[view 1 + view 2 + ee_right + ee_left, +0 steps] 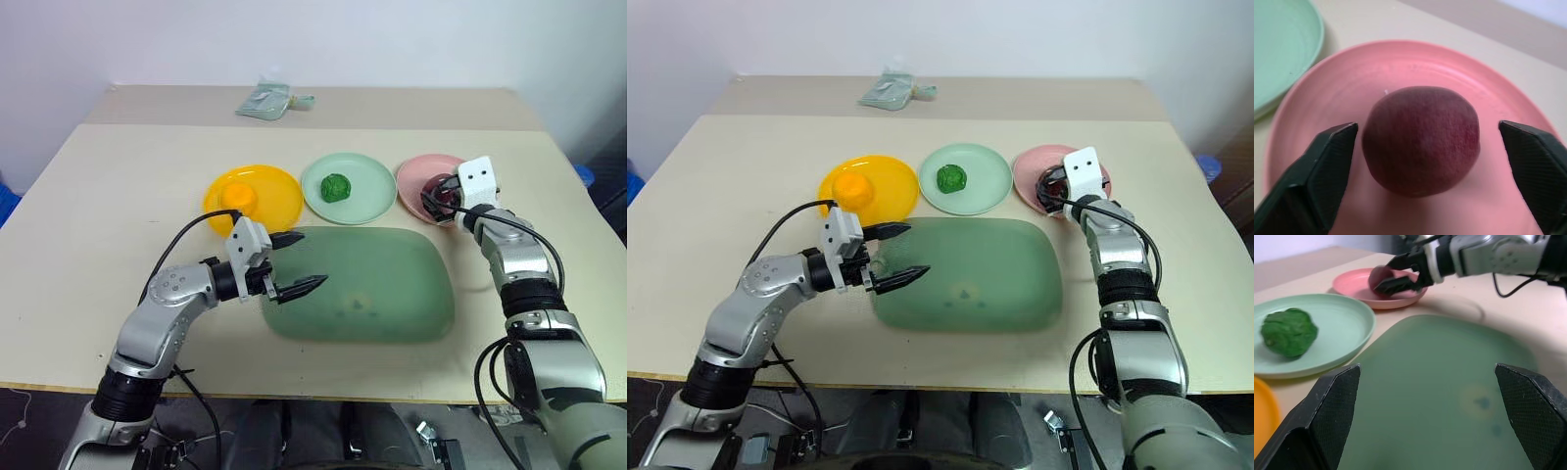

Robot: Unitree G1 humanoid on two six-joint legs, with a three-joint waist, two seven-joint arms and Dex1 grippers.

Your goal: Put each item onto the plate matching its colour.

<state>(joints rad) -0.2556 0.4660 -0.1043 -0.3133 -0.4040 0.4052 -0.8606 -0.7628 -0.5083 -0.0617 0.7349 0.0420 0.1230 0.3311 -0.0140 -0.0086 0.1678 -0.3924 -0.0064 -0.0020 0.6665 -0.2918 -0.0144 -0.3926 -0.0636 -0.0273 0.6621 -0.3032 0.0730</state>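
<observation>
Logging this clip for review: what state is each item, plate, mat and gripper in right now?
Orange toy food: resting on the yellow-orange plate.
Bumpy green toy food: resting on the mint green plate.
Maroon toy food: on the pink plate, between open fingers.
Right gripper: open, astride the maroon toy food.
Left gripper: open, empty, over the green mat.
Cloth bundle: lying at the table's far edge.

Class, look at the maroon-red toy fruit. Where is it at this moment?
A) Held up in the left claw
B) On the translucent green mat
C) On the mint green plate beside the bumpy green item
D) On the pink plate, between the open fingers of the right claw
D: the maroon-red toy fruit rests on the pink plate, with the right claw open, a finger on either side of it.
</observation>
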